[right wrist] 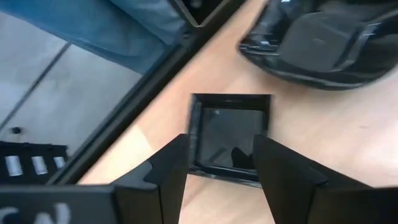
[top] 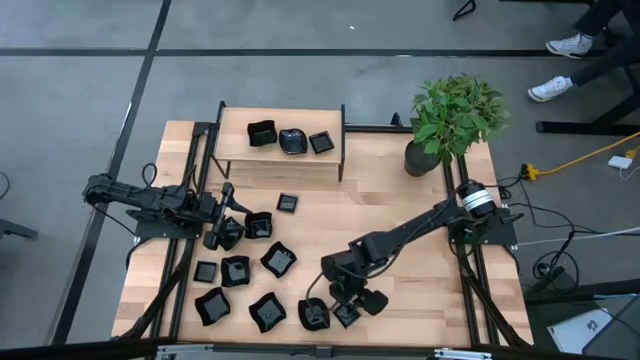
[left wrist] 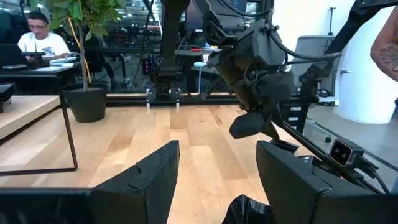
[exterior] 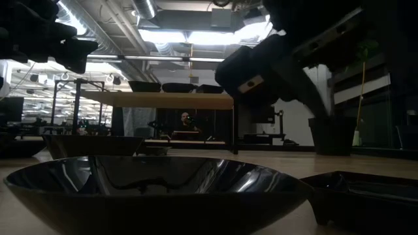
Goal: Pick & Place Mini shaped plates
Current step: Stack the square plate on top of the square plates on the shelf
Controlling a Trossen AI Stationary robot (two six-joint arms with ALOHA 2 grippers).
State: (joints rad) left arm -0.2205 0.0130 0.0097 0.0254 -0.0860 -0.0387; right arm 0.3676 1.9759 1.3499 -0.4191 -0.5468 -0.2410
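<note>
Several mini shaped plates, small glossy black dishes, lie on the wooden table (top: 400, 200), most at the near left (top: 240, 270). Three more sit on the raised shelf (top: 292, 141). My right gripper (right wrist: 221, 168) hovers open, slanting down, over a small square plate (right wrist: 230, 130) near the table's near edge (top: 347, 314). A rounder plate (right wrist: 323, 43) lies just left of the square one. My left gripper (left wrist: 217, 180) waits open and level at the table's left (top: 220, 232), with a plate's edge (left wrist: 249, 211) below its fingers.
A potted plant (top: 455, 120) stands at the far right corner. The wooden shelf (top: 280, 165) spans the far middle. Bare wood lies between the shelf and the right arm. In the low view, a wide plate (exterior: 157, 189) fills the foreground. A person sits beyond the table (left wrist: 40, 40).
</note>
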